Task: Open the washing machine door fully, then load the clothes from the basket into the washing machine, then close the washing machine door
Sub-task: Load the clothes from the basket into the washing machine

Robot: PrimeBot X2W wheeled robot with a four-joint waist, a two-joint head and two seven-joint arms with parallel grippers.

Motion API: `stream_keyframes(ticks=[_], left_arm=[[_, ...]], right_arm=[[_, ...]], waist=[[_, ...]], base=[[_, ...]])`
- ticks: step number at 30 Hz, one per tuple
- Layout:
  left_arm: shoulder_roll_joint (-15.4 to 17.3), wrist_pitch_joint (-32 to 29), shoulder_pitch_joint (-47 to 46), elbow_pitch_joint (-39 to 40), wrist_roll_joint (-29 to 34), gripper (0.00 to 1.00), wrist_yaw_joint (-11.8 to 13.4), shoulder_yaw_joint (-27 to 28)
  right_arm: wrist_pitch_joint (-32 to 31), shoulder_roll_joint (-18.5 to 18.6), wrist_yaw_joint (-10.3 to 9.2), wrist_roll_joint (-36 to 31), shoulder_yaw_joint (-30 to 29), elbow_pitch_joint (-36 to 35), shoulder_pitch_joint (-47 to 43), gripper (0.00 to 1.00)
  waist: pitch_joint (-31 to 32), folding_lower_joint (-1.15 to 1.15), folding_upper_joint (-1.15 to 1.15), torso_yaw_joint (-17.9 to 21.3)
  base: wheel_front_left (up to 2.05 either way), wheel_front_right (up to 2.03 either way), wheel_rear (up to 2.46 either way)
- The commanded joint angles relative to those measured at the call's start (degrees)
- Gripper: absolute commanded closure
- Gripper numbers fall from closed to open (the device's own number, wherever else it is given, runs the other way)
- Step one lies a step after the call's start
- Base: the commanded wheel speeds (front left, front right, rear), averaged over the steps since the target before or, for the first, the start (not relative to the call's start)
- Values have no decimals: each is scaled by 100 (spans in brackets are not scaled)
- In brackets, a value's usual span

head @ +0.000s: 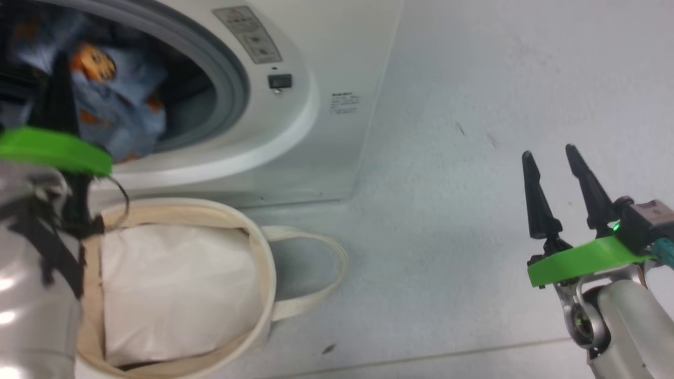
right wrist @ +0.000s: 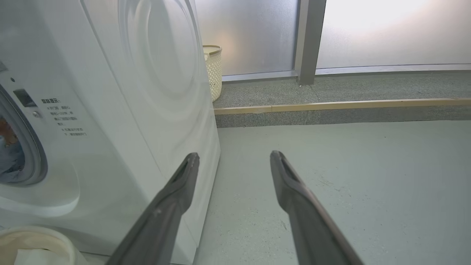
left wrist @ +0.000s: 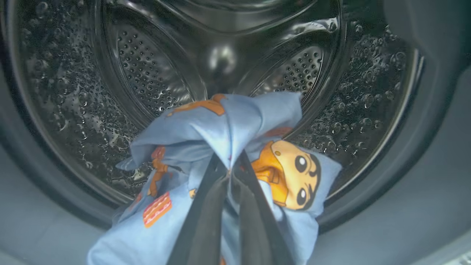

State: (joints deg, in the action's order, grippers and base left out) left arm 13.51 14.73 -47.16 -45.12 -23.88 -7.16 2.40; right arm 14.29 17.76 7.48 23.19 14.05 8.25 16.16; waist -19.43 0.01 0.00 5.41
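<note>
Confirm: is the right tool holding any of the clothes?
No, the right tool stands open and empty above the floor, beside the washing machine.

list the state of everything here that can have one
washing machine, opening uncovered, drum exposed
clothes, pinched in the left gripper, hanging in the drum's mouth
left gripper, shut on the clothes
right gripper, open, empty, over the floor
basket, upright on the floor before the washing machine, holding a white bundle
</note>
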Motion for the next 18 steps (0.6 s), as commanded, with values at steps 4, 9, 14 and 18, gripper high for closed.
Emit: stream_keyframes(ticks=[4,9,14,18], left_arm=[[457,27,-761,-380,182,100,-33,93],[630,27,-1264,-727,386,100,-33,24],[615,27,-1632,322,615,100,-12,497],[283,27,-1591,1068,916,100,-28,908]], right_arm=[[71,118,1,-120,-89,-289,34,0],[71,138,1,-201,-251,-413,-37,0],[71,173,1,-252,-424,-576,-54,0],[71,148,1,-308,-530,-715,-66,0]], waist=[[-595,-1,0,323],[-919,-1,0,465],[-1190,-1,0,475],[-1373,-1,0,469]], base=[[0,0,0],[0,0,0],[0,0,0],[0,0,0]])
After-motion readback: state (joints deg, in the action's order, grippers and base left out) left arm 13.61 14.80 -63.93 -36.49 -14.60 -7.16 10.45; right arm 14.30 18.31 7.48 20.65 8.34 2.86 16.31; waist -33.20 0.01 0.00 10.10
